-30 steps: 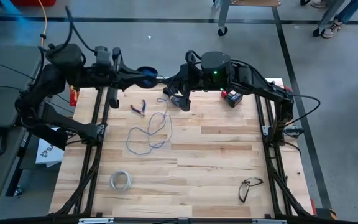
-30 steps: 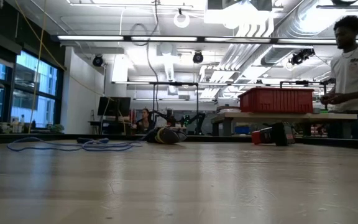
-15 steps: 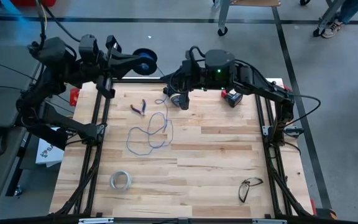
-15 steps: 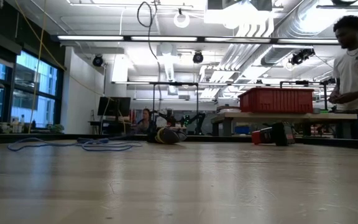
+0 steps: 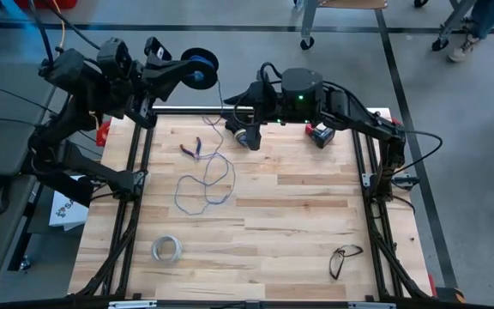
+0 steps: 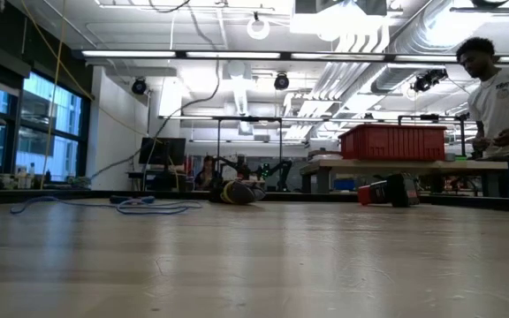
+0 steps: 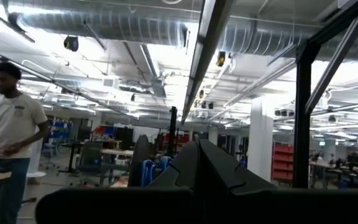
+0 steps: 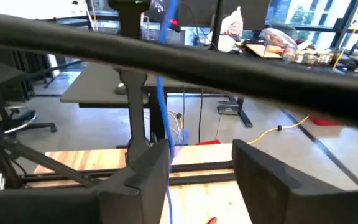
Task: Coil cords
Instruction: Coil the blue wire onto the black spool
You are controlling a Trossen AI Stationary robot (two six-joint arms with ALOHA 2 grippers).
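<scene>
Here, wire (image 8: 165, 118) beside parted right fingers (image 8: 146, 168), spool (image 5: 197, 66) aloft

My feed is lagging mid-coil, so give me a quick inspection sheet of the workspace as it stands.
Surface: wooden table, mostly bare.
Job's things: thin blue wire lies in loose loops on the table and runs up to the dark spool.
Clutter: pliers, ring of tape, glasses, red-and-black battery pack.
Grippers: left gripper shut on the spool, raised past the far edge; right gripper fingers open, wire running beside one finger.
Cables: yellow cable on the floor.
Surroundings: person at a bench behind.
</scene>
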